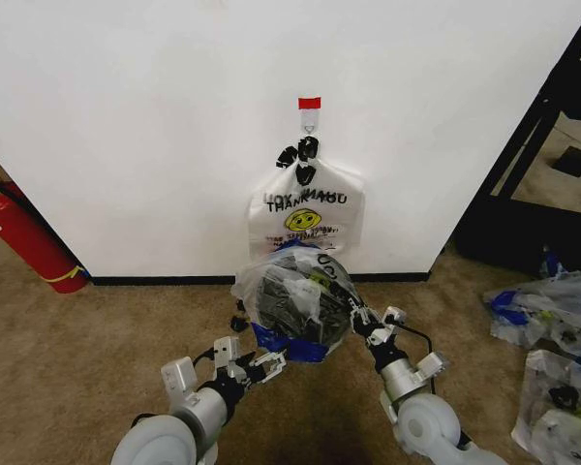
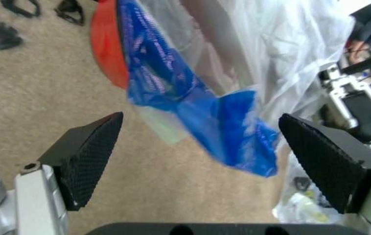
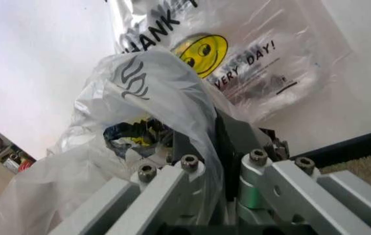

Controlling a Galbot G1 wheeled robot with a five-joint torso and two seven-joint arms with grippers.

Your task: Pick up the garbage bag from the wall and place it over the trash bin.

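Observation:
The garbage bag [image 1: 295,291], thin and see-through with blue patches, lies draped over the trash bin on the carpet just before the wall. The bin's dark inside shows through the plastic, and its red body [image 2: 107,54] shows in the left wrist view. My right gripper [image 1: 353,312] is at the bag's right side, shut on its plastic, which folds over the fingers [image 3: 198,147]. My left gripper [image 1: 271,363] stands open at the bag's lower left. A blue flap of the bag [image 2: 231,122] hangs between its two pads without touching them.
A see-through white THANK YOU bag [image 1: 305,218] hangs from a red-topped hook [image 1: 310,108] on the wall behind. A red fire extinguisher [image 1: 24,237] leans at the left. More plastic bags [image 1: 552,310] lie on the carpet at the right, below a black frame [image 1: 523,155].

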